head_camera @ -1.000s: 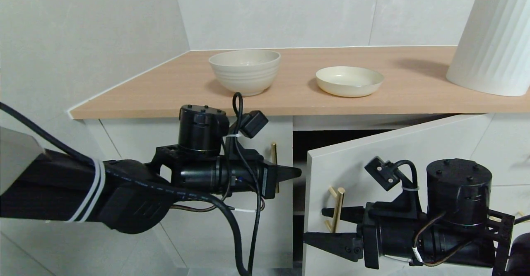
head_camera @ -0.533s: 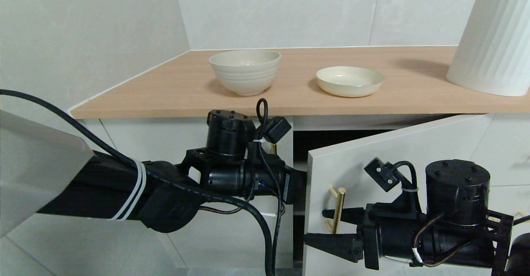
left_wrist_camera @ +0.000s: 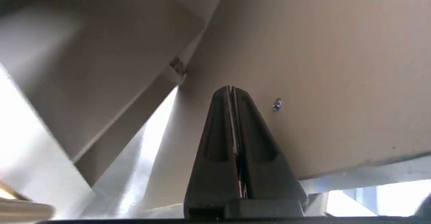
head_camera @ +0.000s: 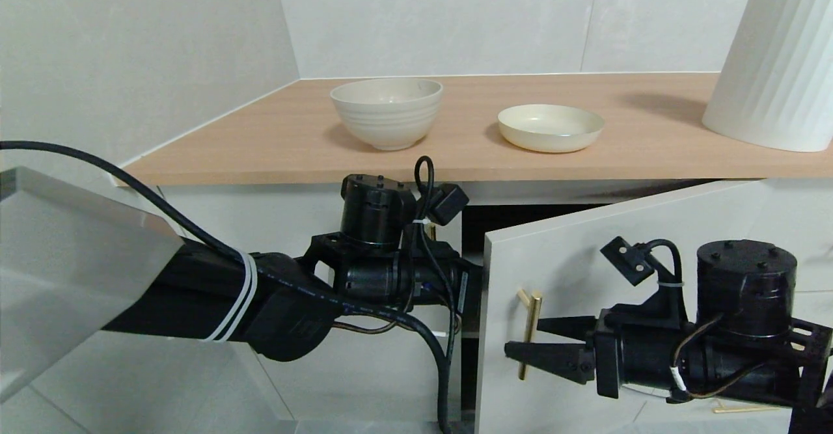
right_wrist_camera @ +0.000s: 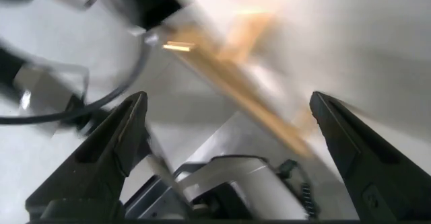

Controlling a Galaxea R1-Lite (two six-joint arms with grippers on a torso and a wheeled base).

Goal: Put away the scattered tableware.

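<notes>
Above both claws, on the wooden surface [head_camera: 260, 151]: ribbed bowl [head_camera: 386, 112] and shallow dish [head_camera: 550, 126], apart, untouched. Lower down, cabinet door [head_camera: 586, 252] ajar. The left claw [left_wrist_camera: 230, 99] is clenched, empty, poked into the gap behind the door's edge. The right claw [head_camera: 522, 336] is released, fingers either side of the brass handle [head_camera: 533, 310], not gripping.

Step, as judged: opening the cupboard. Next: swing the door wide, then fetch the bowl.

No legible writing.

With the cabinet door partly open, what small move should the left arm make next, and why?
Probably sweep the left gripper outward to push the cabinet door wider. Its fingers are shut and poke into the gap behind the door's edge, while the open right gripper hangs at the brass handle, not gripping it.
</notes>
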